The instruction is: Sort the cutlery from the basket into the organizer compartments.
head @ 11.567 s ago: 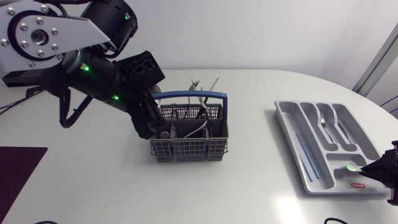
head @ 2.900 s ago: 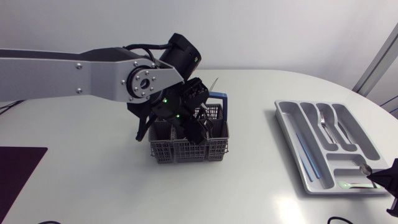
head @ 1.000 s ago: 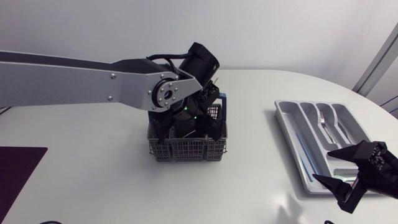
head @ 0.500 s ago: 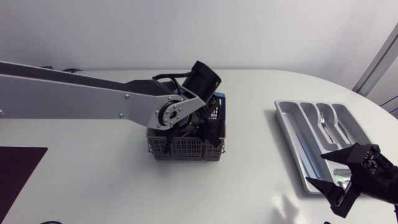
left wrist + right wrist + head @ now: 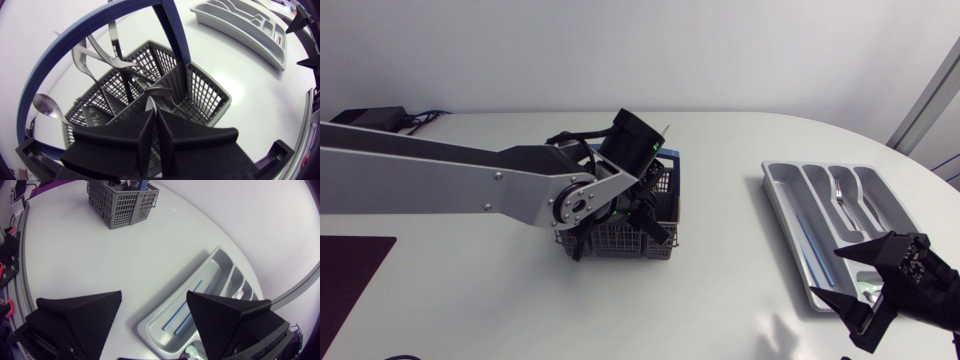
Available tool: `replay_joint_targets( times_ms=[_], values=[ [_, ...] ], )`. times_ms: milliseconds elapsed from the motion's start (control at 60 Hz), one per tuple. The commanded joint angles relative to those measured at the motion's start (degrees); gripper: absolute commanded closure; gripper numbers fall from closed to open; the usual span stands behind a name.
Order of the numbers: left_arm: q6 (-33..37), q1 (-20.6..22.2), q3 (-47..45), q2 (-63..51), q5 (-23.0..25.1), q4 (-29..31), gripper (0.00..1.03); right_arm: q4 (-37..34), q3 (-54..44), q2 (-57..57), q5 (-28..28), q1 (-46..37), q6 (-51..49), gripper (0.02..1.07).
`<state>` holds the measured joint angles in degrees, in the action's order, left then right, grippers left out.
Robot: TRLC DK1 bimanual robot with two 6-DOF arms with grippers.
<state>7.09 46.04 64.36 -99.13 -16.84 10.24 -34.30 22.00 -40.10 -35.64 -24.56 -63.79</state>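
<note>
The grey cutlery basket (image 5: 620, 238) with a blue handle (image 5: 170, 30) stands mid-table. My left gripper (image 5: 154, 116) reaches down into it, shut on the thin silver stem of a piece of cutlery (image 5: 159, 94). Forks (image 5: 112, 60) and a spoon (image 5: 47, 107) lean in the far compartments. The grey organizer (image 5: 772, 188) lies at the right, holding blue-handled pieces (image 5: 810, 250) in its long slot and silver forks (image 5: 840, 200). My right gripper (image 5: 855, 277) hangs open near the organizer's front end with nothing between its fingers. Under it the organizer (image 5: 210, 275) and, further off, the basket (image 5: 122, 197) show.
My long left arm (image 5: 440, 180) stretches across the table's left half to the basket. A dark mat (image 5: 345, 275) lies at the front left edge. Bare white table separates basket and organizer.
My left gripper sank deeper into the basket and shut on a silver piece. My right gripper drifted slightly toward the table's front edge, staying open.
</note>
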Motion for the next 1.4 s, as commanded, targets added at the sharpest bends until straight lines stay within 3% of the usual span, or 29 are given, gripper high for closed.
replay_joint_targets(
  times_ms=[0, 283, 450, 583, 717, 917, 1167, 1383],
  values=[
    [-0.4, 0.5, -1.9, 3.2, -0.6, 0.4, 1.00, -0.1, -1.3, 0.7, 0.7, 1.4, 2.3, 0.14],
    [2.2, 2.2, -6.7, 13.6, -0.5, -3.1, 1.00, -0.2, -1.1, 3.7, 2.3, 6.9, 7.5, 0.14],
    [3.6, 3.5, -7.8, 21.8, 3.3, -3.2, 1.00, -0.2, 0.9, 5.8, 2.8, 12.9, 14.0, 0.14],
    [3.6, 3.4, -7.1, 25.9, 9.8, -2.0, 1.00, -0.3, 3.0, 6.7, 2.8, 18.5, 19.5, 0.14],
    [2.5, 0.6, -3.4, 26.6, 24.1, 3.9, 1.00, 0.0, 5.8, 7.3, 2.8, 27.7, 27.0, 0.14],
    [2.2, -2.2, 0.4, 22.4, 39.6, 9.0, 1.00, 2.2, 8.0, 5.6, 2.7, 35.7, 31.7, 0.14],
    [2.8, -3.3, 3.8, 17.1, 52.1, 11.5, 1.00, 7.1, 10.1, 1.1, 2.0, 43.2, 37.8, 0.15],
    [2.8, -4.6, 7.0, 14.1, 61.6, 14.5, 1.00, 10.6, 11.4, -2.9, 1.4, 48.5, 40.6, 0.30]
  ],
)
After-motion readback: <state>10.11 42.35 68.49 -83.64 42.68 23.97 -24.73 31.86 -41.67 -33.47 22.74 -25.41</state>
